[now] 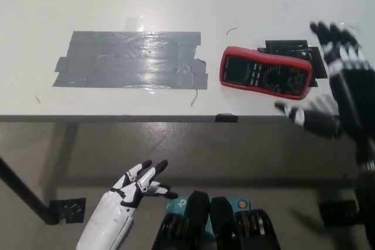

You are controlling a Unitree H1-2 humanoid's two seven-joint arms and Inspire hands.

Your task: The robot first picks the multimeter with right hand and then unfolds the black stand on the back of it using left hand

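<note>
The multimeter point(265, 74), red-cased with a dark face, lies flat on the white table point(117, 4) near its front edge, partly over a black tape patch point(293, 48). My black right hand point(337, 86) is open just right of it, fingers spread upward and thumb stretched toward the meter's lower right corner, not touching it. My white left hand point(137, 188) rests low at the lower left, below the table edge, open and holding nothing. The stand on the meter's back is hidden.
A large patch of grey tape point(132, 60) covers the table's left middle. The table's front edge point(117, 118) runs across the picture, with floor below. A small black tape bit point(225, 117) sits on that edge.
</note>
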